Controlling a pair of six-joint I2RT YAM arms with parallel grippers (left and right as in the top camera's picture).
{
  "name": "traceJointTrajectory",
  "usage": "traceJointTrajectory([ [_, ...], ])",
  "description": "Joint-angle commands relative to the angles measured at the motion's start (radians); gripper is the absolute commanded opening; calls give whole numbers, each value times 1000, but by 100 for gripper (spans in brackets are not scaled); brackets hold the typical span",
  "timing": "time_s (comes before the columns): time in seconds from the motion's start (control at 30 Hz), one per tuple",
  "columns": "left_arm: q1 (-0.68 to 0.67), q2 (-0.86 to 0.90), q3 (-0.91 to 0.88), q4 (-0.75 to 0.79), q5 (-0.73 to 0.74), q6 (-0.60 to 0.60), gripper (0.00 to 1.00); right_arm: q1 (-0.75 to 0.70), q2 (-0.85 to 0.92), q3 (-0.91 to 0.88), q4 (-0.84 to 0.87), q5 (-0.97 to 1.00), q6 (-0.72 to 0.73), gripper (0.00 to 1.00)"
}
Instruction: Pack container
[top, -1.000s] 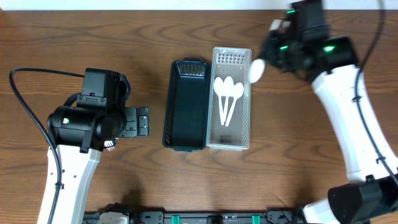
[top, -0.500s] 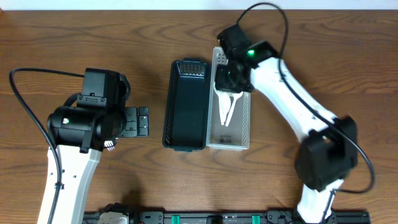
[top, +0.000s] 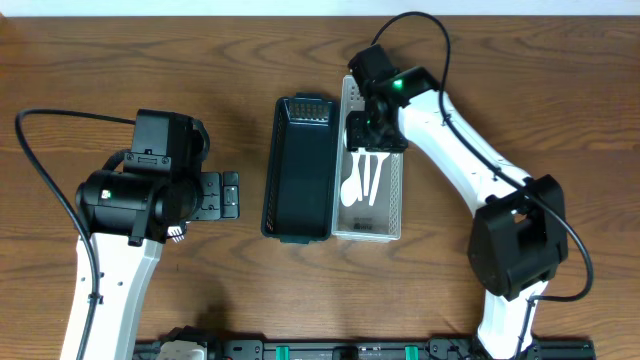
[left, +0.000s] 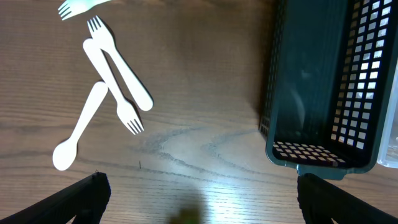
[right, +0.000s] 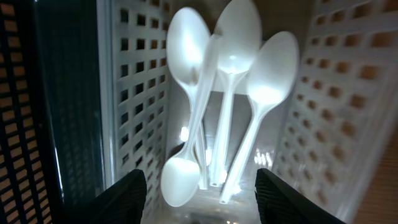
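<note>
Right hand (right: 199, 208): spread wide, empty, low over the white basket (right: 134, 93)
Spoons (right: 230, 118): four lying inside it
Left hand (left: 199, 199): wide, empty, above loose forks (left: 135, 88) on the bench (left: 205, 93)
Risk: the right hand may snag the basket wall on lifting and tip it

A dark slotted plastic basket (top: 270, 180) stands lengthwise mid-table, on the wooden table (top: 150, 60). A clear perforated plastic basket (top: 398, 195) is just beside it on its right. White plastic spoons (top: 360, 180) lie inside the clear one. Left of the dark basket, white plastic forks (left: 121, 74) and a lone white plastic spoon (left: 78, 127) lie on the wood, overlapping.
</note>
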Motion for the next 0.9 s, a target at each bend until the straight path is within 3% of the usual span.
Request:
traceJointTrajectory([
  [0.0,5,5,12,-3,-16,3,98,-61,-90,66,-15,17,-39,60],
  [0.07,5,5,12,-6,-40,-10,98,-101,-118,93,-33,17,-39,60],
  [0.2,47,-10,12,-45,-241,-209,98,-211,-180,142,-90,17,-54,63],
  [0.37,171,-61,12,-55,-261,-328,98,-370,-224,145,-179,18,-115,64],
  [0.57,249,-74,13,-56,-257,-327,98,-546,-222,143,-314,18,-129,64],
  [0.67,275,-39,37,-45,-180,-255,98,-602,-222,143,-335,18,-150,64],
  [0.87,298,163,344,-104,-67,-106,98,-649,-222,143,-354,18,-196,64],
])
